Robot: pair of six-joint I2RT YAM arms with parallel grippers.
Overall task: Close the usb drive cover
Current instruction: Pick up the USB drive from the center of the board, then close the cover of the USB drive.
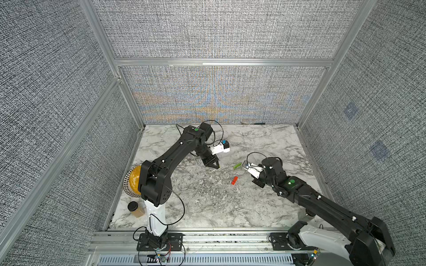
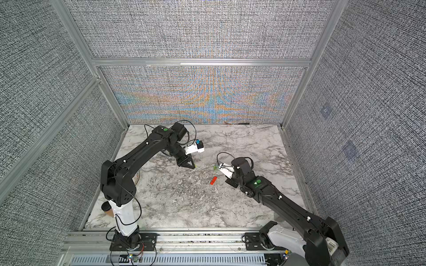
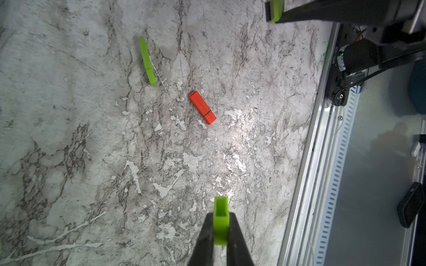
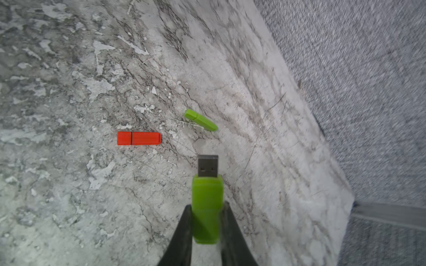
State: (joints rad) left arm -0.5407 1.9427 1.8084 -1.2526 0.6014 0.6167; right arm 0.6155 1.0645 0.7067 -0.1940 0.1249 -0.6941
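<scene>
Near the middle of the table (image 1: 207, 207), a little toward its right edge, I see the usb drive (image 4: 145, 138) lying flat with the cover (image 4: 124, 138) on its end. Only a thin dark seam divides the two red pieces, so I judge this one closed, or all but pressed home. What is left, by my reading, is the green pair I hold above the table, well apart from each other. My left fingers (image 3: 204, 239) pinch a green cap (image 3: 220, 226), its hollow square mouth facing outward. My right fingers (image 4: 183, 230) pinch a green drive (image 4: 207, 200) by its tail, with the bare metal plug (image 4: 208, 165) sticking out uncovered. Cap and plug have yet to meet. Another green stick (image 4: 201, 120), which looks capped, lies near the red one, toward the far edge.

All the sticks are smooth, matte moulded plastic: slim rectangular blocks with softened corners. The plug is dull grey sheet metal with two small square holes. The table's surface is a grey-white marble pattern, veined and flecked, flat and hard.
</scene>
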